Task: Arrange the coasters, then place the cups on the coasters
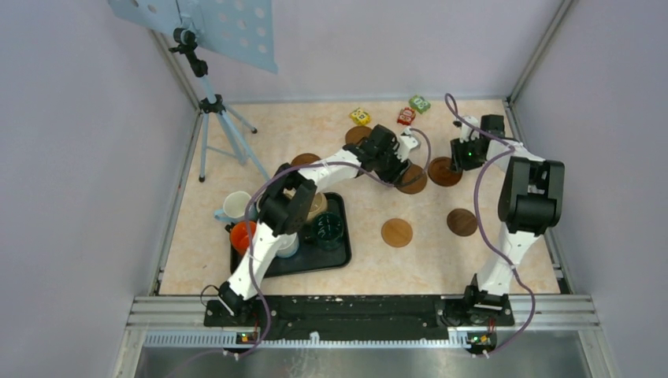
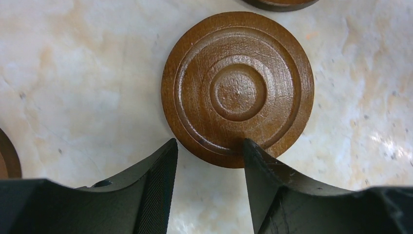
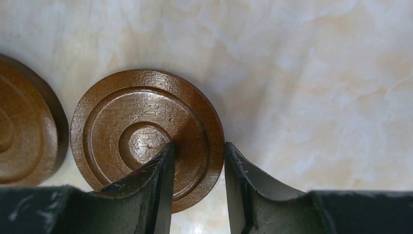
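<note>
Top external view: even, diffuse overhead light, moderately bright. Soft, faint shadows lie under both arms and beside the tripod (image 1: pixel 214 118). The picture is soft overall and fine detail is lost (a small green lamp (image 1: pixel 470 155) glows at upper right).

Left wrist view: bright. The ringed coaster (image 2: pixel 237 87) is sharp, with low sheen along its grooves. A pale glare patch sits on the table (image 2: pixel 380 141) at right. The left gripper's fingers (image 2: pixel 146 195) are dark and slightly soft at the lower edge.

Right wrist view: the glossy coaster (image 3: pixel 146 131) shows streaky highlights on its upper rim. Marbling at upper right is washed out and blurred. The right gripper's fingers (image 3: pixel 151 195) are near-black.
</note>
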